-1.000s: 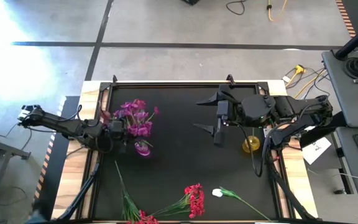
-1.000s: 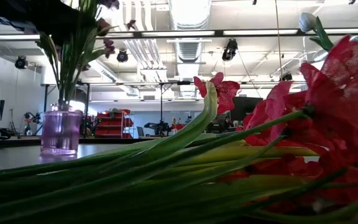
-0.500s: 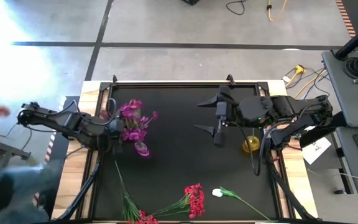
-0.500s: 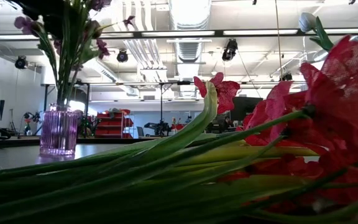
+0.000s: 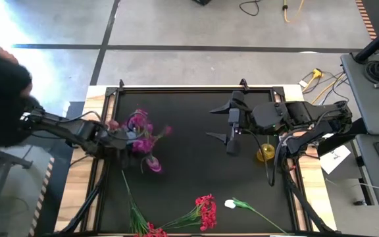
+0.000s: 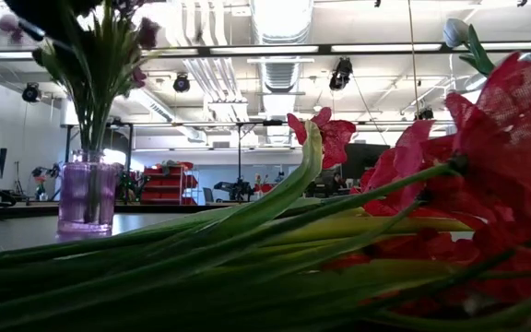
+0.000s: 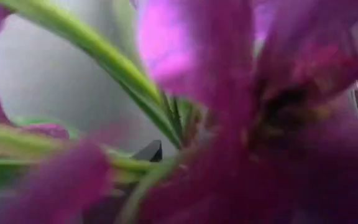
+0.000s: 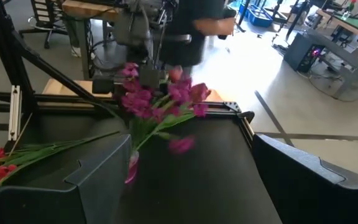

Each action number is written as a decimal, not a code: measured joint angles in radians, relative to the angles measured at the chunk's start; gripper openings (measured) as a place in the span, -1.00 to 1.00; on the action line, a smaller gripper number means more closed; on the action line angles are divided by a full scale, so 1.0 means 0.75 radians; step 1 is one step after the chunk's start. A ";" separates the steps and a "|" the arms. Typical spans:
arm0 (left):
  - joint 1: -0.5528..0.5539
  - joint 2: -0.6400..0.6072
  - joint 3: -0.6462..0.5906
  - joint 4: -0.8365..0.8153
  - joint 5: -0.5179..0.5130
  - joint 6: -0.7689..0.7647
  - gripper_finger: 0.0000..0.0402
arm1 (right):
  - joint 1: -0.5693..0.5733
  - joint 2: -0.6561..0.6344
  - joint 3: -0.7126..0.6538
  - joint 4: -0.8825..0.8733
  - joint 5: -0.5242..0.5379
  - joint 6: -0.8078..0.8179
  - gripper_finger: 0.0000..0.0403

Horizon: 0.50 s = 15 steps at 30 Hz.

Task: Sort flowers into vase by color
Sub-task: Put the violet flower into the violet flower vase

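A bunch of purple-magenta flowers [image 5: 143, 131] stands in a small purple glass vase [image 5: 151, 160] on the left half of the black table [image 5: 189, 178], the stems leaning up and away from the vase toward the left gripper [image 5: 125, 137], which sits right at the blooms on the table's left side. Whether that gripper's fingers are closed on the stems or parted cannot be told: from above they are hidden among the flowers, and the left wrist view is filled with magenta petals [image 7: 241, 93] and green stems [image 7: 104, 56]. The right gripper [image 5: 231, 124] hangs over the middle right of the table, well apart from the bunch, with its two dark fingers [image 8: 98, 171] spread wide and holding nothing. Just beside the right arm stands a yellow glass vase [image 5: 266, 153]. Along the table's near edge lie the unsorted stems: red-pink flower clusters [image 5: 206, 209] on long green stems, a second red cluster [image 5: 151, 230] at the very edge, and a white tulip bud [image 5: 229, 204] on its leafy stem. The low view looks past these red blooms [image 6: 501, 157] and green stems [image 6: 247, 231] to the purple vase [image 6: 86, 195] beyond. A person [image 5: 2, 92] in dark clothing stands off the table's left side.
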 joint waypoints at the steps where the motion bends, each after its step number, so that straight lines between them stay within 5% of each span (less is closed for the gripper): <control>1: -0.001 0.018 0.007 -0.022 0.010 -0.015 -0.08 | 0.000 0.000 0.000 0.000 0.000 0.000 0.61; 15: -0.049 0.177 0.326 -0.341 0.058 -0.169 0.15 | 0.000 0.000 -0.001 -0.004 0.000 -0.002 0.61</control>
